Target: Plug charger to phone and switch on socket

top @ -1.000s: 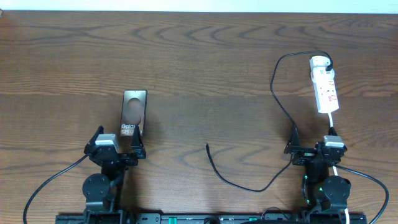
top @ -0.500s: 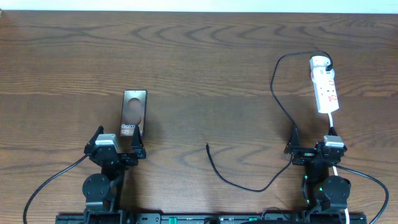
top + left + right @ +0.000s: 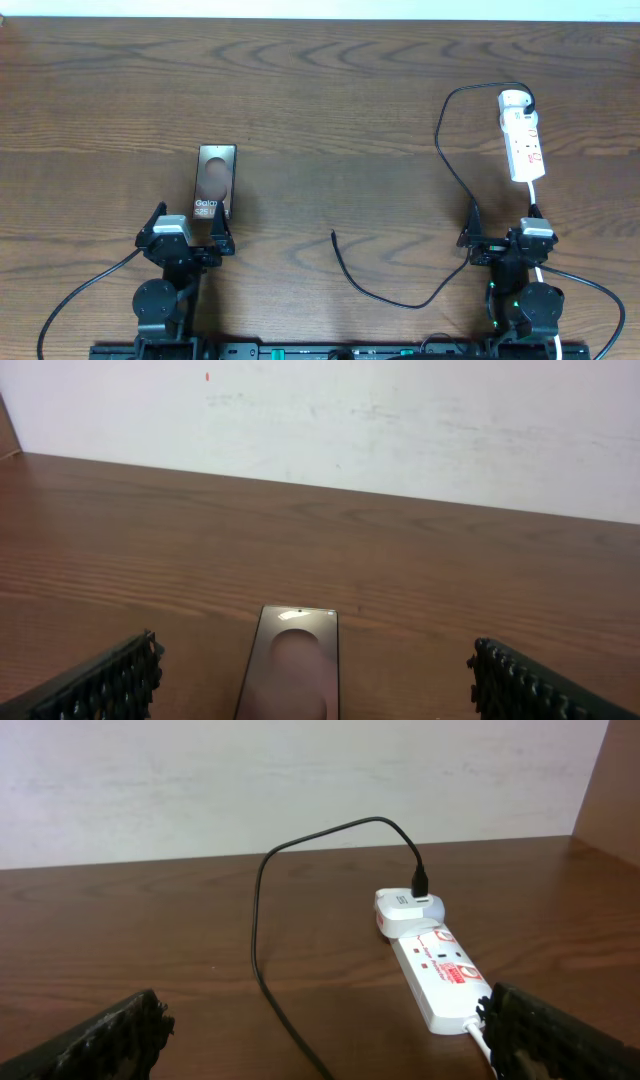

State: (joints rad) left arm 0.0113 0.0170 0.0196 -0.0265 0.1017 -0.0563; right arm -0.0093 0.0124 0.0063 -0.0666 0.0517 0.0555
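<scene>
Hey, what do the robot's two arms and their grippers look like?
The left arm and right arm are black, with round joint housings and a small grey block near each wrist. A thin black cable loops out from near each wrist. The left gripper and right gripper have black fingers with ribbed, textured pads. Small green lights glow on the right arm.

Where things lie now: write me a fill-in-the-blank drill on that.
The phone lies ahead of the ____ gripper.
The socket lies ahead of the ____ gripper.
The charger is plugged into the ____, not the phone.
Both grippers are ____.
Missing: left, right, socket, open.
</scene>
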